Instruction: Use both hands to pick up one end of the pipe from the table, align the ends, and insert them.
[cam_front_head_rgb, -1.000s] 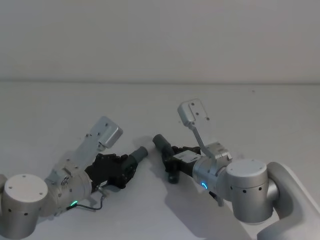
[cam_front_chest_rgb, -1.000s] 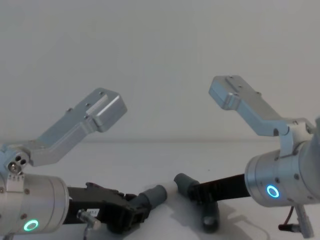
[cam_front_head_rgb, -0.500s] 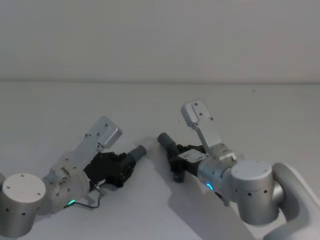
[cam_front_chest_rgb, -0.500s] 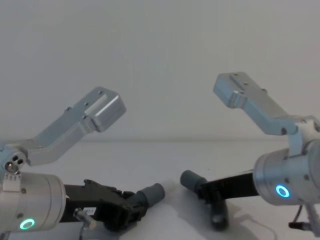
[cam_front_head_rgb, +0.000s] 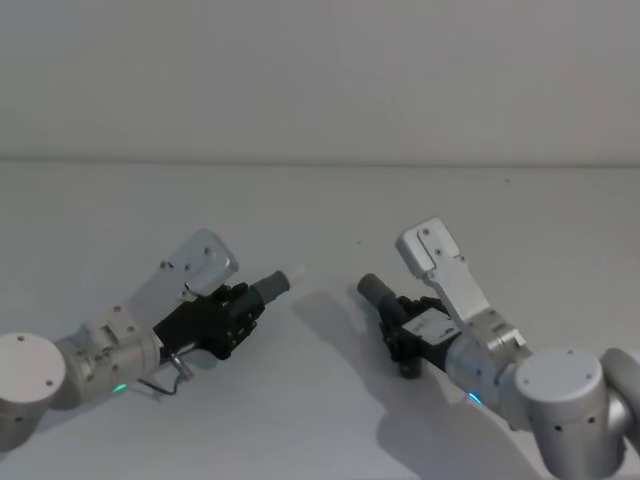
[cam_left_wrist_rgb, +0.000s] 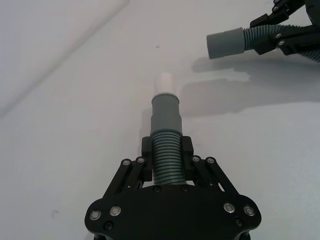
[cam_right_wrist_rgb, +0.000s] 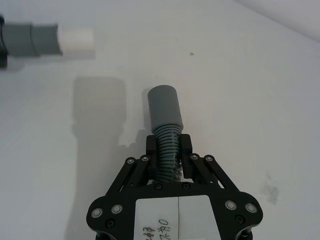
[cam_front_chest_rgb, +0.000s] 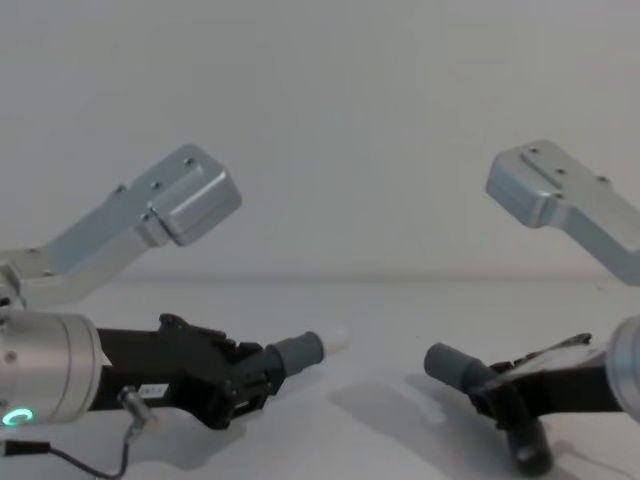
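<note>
Head view, hands (cam_front_head_rgb: 243, 305) (cam_front_head_rgb: 402, 322) clamp pipe (cam_front_head_rgb: 270, 288), ends (cam_front_head_rgb: 374, 290) apart

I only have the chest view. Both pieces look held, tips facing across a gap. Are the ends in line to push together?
Observer: Not yet. In the head view the spigot and the plain cuff both angle away from the robot, so their lines cross instead of running as one.
Operator: How is the left grip?
Observer: In the left wrist view the left gripper has its fingers shut on the left piece at the ribs right behind its cuff. The spigot pokes out free ahead.
Operator: And the right?
Observer: In the right wrist view the right gripper clamps the right piece the same way, on the ribs just behind the plain cuff.
</note>
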